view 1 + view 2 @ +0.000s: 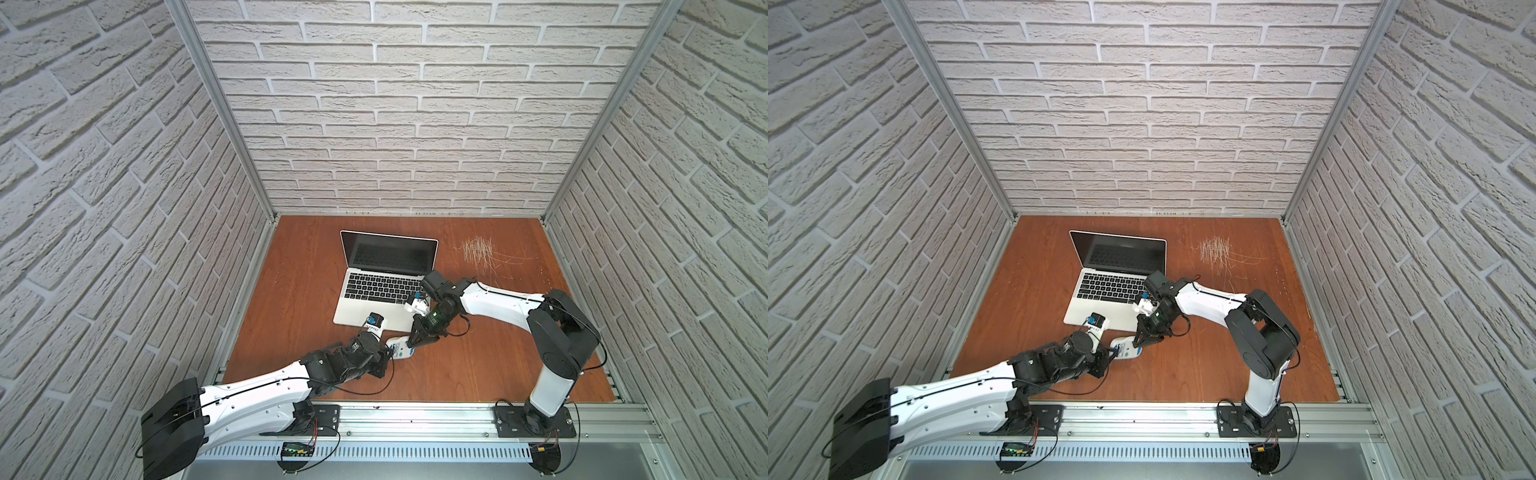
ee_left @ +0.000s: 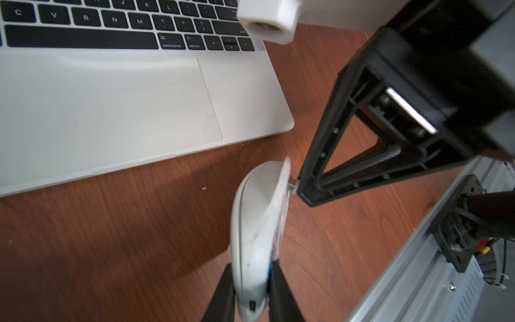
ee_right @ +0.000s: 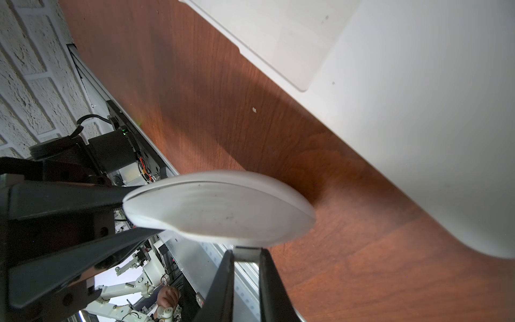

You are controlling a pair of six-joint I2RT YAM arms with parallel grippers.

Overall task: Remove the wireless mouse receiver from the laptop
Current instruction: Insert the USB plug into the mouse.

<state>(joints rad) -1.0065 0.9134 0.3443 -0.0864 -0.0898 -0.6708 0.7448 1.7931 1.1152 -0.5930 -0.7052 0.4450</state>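
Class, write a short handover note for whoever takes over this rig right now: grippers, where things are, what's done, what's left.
The left gripper is shut on the white mouse, held on edge just in front of the laptop.
The right gripper is shut on the small silver receiver, at the mouse's underside.
Done: the receiver appears to be out of the laptop.
Left: probably stow it in the mouse, then release; whether it is seated yet is unclear.

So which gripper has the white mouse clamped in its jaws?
The left gripper: its jaws squeeze the mouse, held on edge. The right gripper is instead shut on the small metal receiver at the mouse's flat underside.
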